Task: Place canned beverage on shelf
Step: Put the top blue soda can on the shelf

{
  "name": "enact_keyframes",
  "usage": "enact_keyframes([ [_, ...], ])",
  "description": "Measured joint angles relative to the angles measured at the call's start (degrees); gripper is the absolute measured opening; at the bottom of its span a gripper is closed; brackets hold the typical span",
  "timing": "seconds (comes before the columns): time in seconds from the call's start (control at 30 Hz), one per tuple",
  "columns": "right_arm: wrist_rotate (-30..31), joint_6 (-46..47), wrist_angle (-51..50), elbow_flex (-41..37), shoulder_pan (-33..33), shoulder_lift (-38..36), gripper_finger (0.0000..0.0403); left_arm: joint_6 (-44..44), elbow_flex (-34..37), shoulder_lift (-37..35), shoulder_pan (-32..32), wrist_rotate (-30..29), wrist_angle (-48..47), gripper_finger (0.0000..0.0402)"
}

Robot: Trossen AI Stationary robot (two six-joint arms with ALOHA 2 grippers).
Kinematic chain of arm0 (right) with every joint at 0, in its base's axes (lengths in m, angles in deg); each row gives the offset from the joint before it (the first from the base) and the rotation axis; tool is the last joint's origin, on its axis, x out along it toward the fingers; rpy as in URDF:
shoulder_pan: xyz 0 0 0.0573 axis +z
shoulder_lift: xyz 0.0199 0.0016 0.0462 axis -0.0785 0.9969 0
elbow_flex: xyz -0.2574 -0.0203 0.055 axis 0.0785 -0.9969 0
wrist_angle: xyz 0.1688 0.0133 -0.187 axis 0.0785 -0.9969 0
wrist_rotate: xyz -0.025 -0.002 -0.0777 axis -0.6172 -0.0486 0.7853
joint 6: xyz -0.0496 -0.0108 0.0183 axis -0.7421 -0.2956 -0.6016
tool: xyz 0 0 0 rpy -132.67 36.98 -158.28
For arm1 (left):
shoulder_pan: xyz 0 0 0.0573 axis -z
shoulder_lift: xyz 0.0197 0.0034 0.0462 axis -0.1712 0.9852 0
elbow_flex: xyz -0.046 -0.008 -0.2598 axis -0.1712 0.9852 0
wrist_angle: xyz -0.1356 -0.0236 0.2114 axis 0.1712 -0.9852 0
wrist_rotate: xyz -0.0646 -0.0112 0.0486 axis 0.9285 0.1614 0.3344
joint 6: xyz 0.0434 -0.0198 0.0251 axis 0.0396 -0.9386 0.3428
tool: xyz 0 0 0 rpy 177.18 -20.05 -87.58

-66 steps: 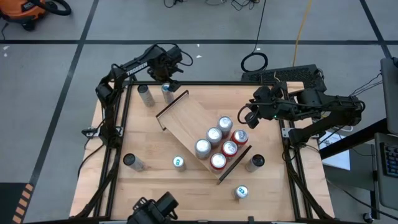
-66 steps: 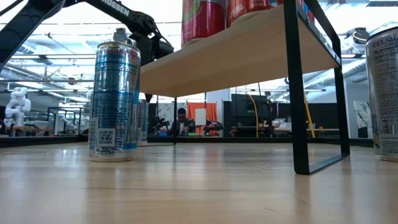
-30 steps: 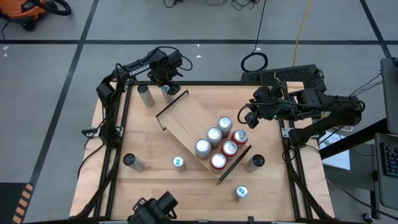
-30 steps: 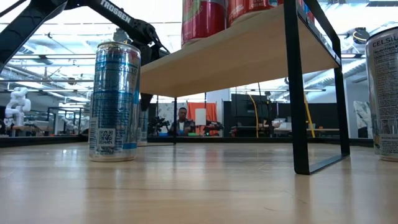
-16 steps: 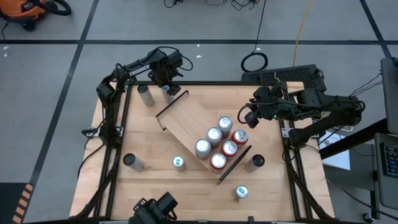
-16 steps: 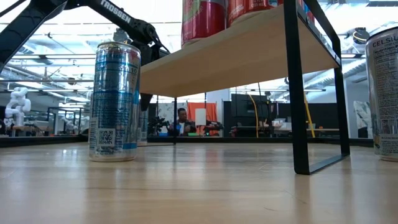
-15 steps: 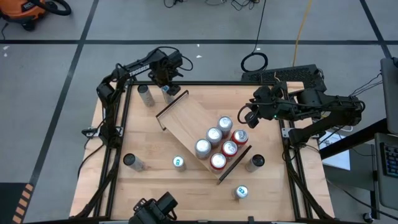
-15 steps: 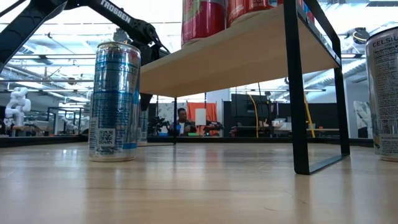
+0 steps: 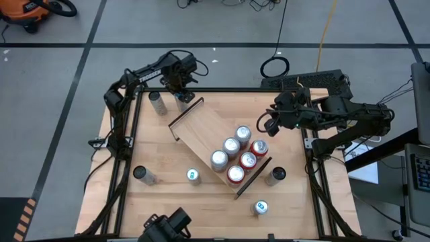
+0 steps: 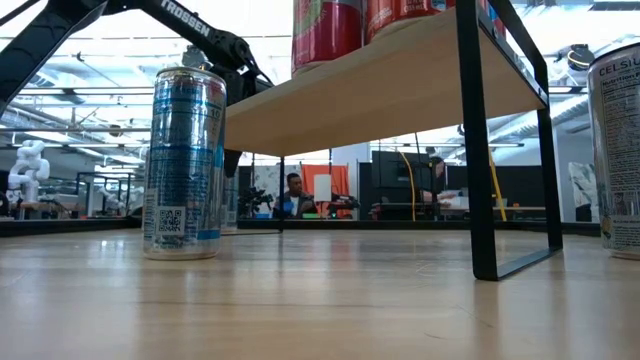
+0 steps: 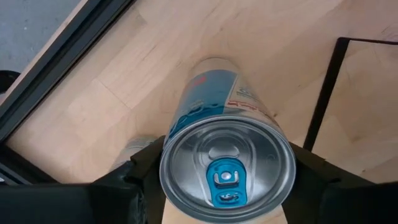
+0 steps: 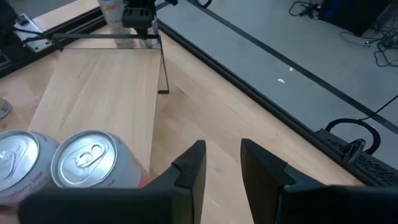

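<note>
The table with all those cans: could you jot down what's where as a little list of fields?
shelf: light-wood board, angled across the table
cans on shelf: six, clustered at one end
cans off shelf: six standing around it
left gripper: at the far edge, fingers on both sides of a blue can
right gripper: waiting beside the shelf, holding nothing, fingers slightly apart
background: a person in the room

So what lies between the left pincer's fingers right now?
A blue-tabbed can stands upright between the left pincer's fingers, seen from above in the left wrist view, beside the shelf's black rail.
</note>
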Motion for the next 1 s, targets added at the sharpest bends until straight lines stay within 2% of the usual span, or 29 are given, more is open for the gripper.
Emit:
enact_keyframes([
  [0.33,0.33,0.00,1.79,0.00,-0.55,0.00,0.0077,1.37,-6.00,-4.82,-0.07,0.36,-4.24,0.0228],
  [0.63,5.66,-0.33,9.18,0.00,-0.73,0.00,0.0077,-0.75,-12.48,-12.14,0.04,3.25,-7.49,0.0228],
  [0.77,6.06,-0.61,11.36,0.00,-0.87,0.00,0.0077,-3.10,-14.72,-16.47,0.04,3.69,-7.68,0.0228],
  [1.0,5.99,-6.47,18.93,0.00,-0.87,0.53,0.0077,-9.48,-16.74,-23.72,0.40,10.74,-6.66,0.0228],
])
